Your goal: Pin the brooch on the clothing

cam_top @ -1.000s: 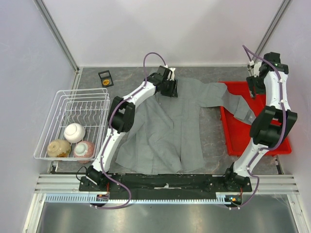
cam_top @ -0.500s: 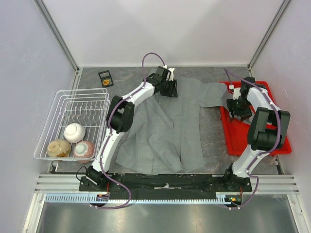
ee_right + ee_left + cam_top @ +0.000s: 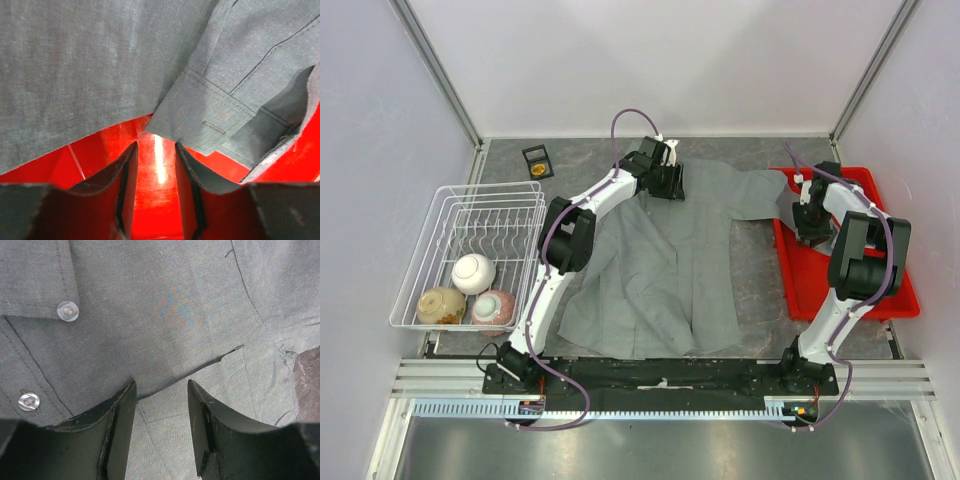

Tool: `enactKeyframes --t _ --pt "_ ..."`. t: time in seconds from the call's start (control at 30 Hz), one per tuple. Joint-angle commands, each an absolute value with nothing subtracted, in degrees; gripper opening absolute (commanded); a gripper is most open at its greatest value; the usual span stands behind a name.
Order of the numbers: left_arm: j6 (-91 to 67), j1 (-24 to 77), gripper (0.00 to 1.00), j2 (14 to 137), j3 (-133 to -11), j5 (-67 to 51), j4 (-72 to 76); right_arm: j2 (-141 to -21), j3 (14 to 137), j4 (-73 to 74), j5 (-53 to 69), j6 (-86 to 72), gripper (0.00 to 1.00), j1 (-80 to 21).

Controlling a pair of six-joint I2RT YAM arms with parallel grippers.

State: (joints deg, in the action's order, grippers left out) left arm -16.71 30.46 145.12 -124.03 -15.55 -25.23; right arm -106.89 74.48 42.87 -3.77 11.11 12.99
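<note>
Right gripper [image 3: 812, 222] has come down over the red plastic tray [image 3: 885, 300], jaws parted; only its wrist camera shows the cuff of the large grey button-front shirt [image 3: 100, 65] (left gripper [image 3: 160, 390] likewise parted).

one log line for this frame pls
left claw: open, over shirt | right claw: open, at sleeve cuff over red tray | brooch: in black case, untouched
</note>
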Motion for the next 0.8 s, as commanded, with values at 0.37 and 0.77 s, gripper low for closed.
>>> enactKeyframes --t 0.37,0.77 --pt "-17.75 28.65 0.53 145.55 -122.43 -14.24 -28.48 -101.61 87.71 54.05 -5.46 18.54 0.00 18.02" --pt "-17.84 28.65 0.53 145.37 -122.17 -15.03 -28.48 -104.94 82.18 49.32 -2.63 13.10 0.61 11.96"
